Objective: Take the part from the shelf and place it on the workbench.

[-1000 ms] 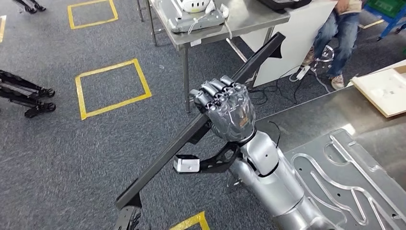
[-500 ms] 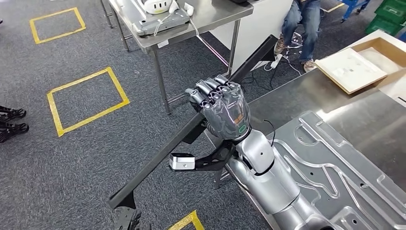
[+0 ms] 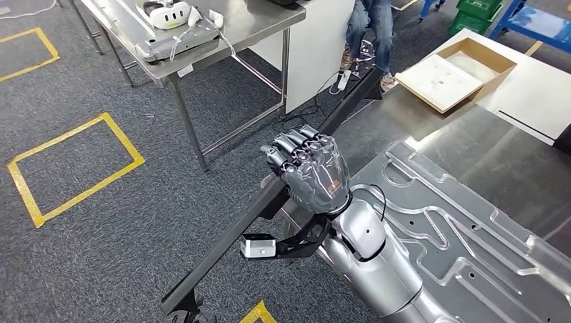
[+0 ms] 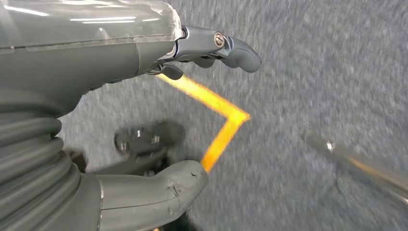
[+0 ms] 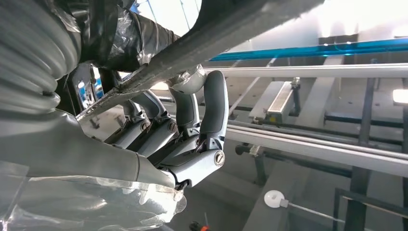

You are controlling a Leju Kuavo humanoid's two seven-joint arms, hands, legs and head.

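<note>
The part is a long black bar [image 3: 229, 235] that slants from the lower left of the head view up to the workbench's corner. My right hand [image 3: 310, 171] grips it near its middle from above, knuckles up. The right wrist view has the fingers [image 5: 192, 120] curled under the bar [image 5: 202, 38]. The steel workbench [image 3: 498, 151] lies to the right of the hand, and the bar's far end reaches over its edge. My left hand [image 4: 96, 53] hangs over the carpet, fingers apart, holding nothing.
A grooved grey metal panel [image 3: 464, 235] covers much of the workbench, with an open cardboard box [image 3: 458, 70] beyond it. Another steel table [image 3: 222, 33] carrying a headset [image 3: 165, 12] stands at the back. A seated person's legs [image 3: 377, 27] are behind it. Yellow tape squares [image 3: 74, 165] mark the carpet.
The whole picture has shifted left as the camera turned toward the workbench, which now shows more. My right hand keeps the same grip on the bar.
</note>
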